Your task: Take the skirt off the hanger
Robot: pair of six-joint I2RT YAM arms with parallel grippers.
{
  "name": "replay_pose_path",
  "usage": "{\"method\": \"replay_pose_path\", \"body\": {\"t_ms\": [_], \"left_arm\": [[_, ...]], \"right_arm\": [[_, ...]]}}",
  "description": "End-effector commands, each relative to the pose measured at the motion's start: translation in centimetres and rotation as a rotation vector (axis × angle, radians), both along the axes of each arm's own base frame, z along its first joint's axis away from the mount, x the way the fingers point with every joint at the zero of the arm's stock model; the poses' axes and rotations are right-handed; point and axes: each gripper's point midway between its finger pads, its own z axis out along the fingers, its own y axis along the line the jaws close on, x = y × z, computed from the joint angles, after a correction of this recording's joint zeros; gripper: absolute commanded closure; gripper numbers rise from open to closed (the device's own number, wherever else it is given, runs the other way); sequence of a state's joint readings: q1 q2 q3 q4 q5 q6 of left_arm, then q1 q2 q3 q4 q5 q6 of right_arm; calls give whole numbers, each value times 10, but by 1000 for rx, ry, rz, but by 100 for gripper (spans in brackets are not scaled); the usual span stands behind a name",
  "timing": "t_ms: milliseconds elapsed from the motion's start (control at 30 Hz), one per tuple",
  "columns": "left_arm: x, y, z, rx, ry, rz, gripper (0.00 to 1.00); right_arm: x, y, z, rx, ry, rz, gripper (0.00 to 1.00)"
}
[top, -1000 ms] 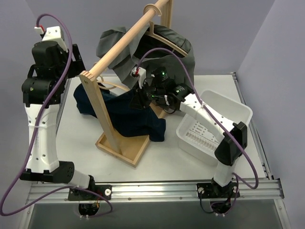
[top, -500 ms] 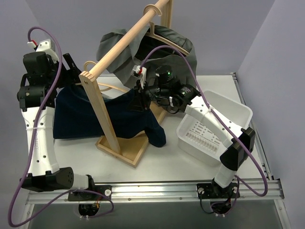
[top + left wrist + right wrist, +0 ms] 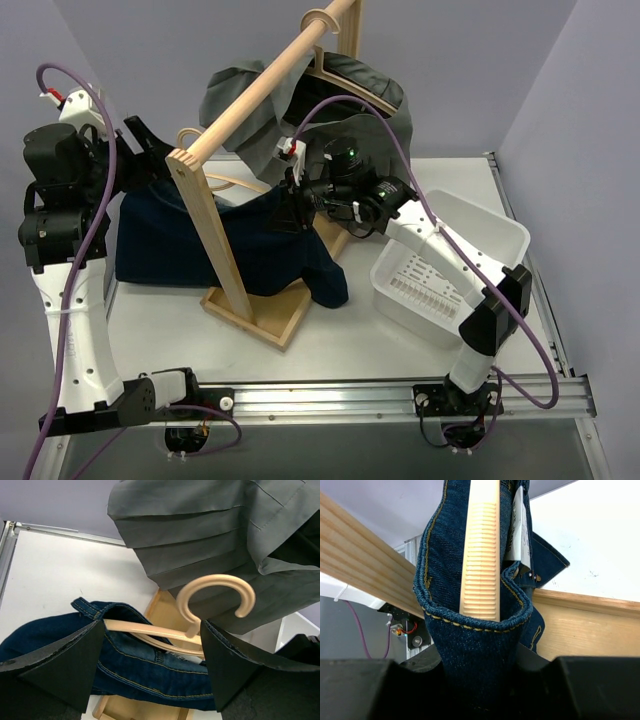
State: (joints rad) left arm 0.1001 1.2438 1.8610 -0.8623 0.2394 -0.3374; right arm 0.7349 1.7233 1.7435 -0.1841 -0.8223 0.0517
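The dark blue denim skirt (image 3: pixel 180 250) hangs stretched on a light wooden hanger (image 3: pixel 235 183) beneath the rack rail. In the left wrist view the skirt (image 3: pixel 140 665) and hanger hook (image 3: pixel 215 580) show between my left gripper's (image 3: pixel 152 625) fingers, which stand wide apart; its left finger (image 3: pixel 60 665) touches the waistband edge. In the top view this gripper (image 3: pixel 150 150) is at the skirt's upper left end. My right gripper (image 3: pixel 295 205) is shut on the skirt's waistband (image 3: pixel 475 650), wrapped over the ribbed hanger end (image 3: pixel 480 550).
A wooden rack with slanted rail (image 3: pixel 270 75) and flat base (image 3: pixel 260 305) stands mid-table. A grey pleated garment (image 3: pixel 240 95) hangs on a second hanger at the back; it also shows in the left wrist view (image 3: pixel 200 525). A white basket (image 3: pixel 450 270) sits at the right.
My left arm has moved left, and the skirt has been drawn out to the left from a bunched heap. My right gripper has kept its hold near the rack.
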Motion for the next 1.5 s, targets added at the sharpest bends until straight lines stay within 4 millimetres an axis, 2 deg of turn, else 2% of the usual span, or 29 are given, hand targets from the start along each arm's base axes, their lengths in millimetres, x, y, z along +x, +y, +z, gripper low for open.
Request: {"method": "replay_pose_path", "body": {"t_ms": [0, 300, 533, 600, 667, 700, 800, 833, 900, 933, 967, 1033, 1067, 1133, 1200, 1300, 1333, 1467], "left_arm": [[-2, -7, 20, -22, -68, -37, 14], [25, -13, 14, -66, -51, -71, 16], [45, -13, 6, -82, -33, -77, 23], [45, -17, 8, -91, -44, -102, 41], [46, -22, 12, -98, -58, -130, 72], [45, -25, 13, -104, -61, -148, 97], [41, -26, 21, -99, -97, -155, 98], [36, -26, 27, -93, -123, -148, 98], [33, -21, 29, -83, -134, -121, 98], [30, -20, 31, -78, -136, -112, 98], [28, -19, 30, -76, -134, -105, 98], [25, -15, 34, -69, -142, -81, 98], [24, -14, 36, -67, -148, -74, 98], [22, -10, 42, -60, -166, -52, 98], [23, -10, 43, -56, -162, -53, 98], [21, -12, 52, -54, -167, -65, 98], [19, -12, 54, -54, -170, -66, 98], [16, -12, 57, -50, -171, -63, 98]], "right_arm": [[2, 14, 48, 120, -122, 41, 100], [-20, 28, 54, 121, -120, 110, 100], [-39, 35, 58, 126, -115, 150, 100], [-42, 37, 60, 132, -108, 150, 100], [-44, 38, 60, 132, -103, 157, 100], [-43, 38, 60, 129, -103, 147, 100], [-28, 35, 55, 89, -86, 47, 100], [-26, 33, 49, 63, -70, 22, 80], [-19, 29, 39, 29, -56, -36, 58], [-12, 24, 38, 17, -60, -93, 42], [-10, 21, 27, -7, -48, -119, 37], [-8, 14, 25, -11, -57, -160, 29], [-8, 10, 10, -40, -42, -170, 28], [-10, 3, 6, -51, -53, -194, 26], [-11, -4, -13, -86, -51, -206, 25], [-7, -16, -18, -91, -75, -257, 25], [-8, -22, -27, -107, -67, -270, 25], [-7, -32, -43, -142, -65, -303, 27]]}}
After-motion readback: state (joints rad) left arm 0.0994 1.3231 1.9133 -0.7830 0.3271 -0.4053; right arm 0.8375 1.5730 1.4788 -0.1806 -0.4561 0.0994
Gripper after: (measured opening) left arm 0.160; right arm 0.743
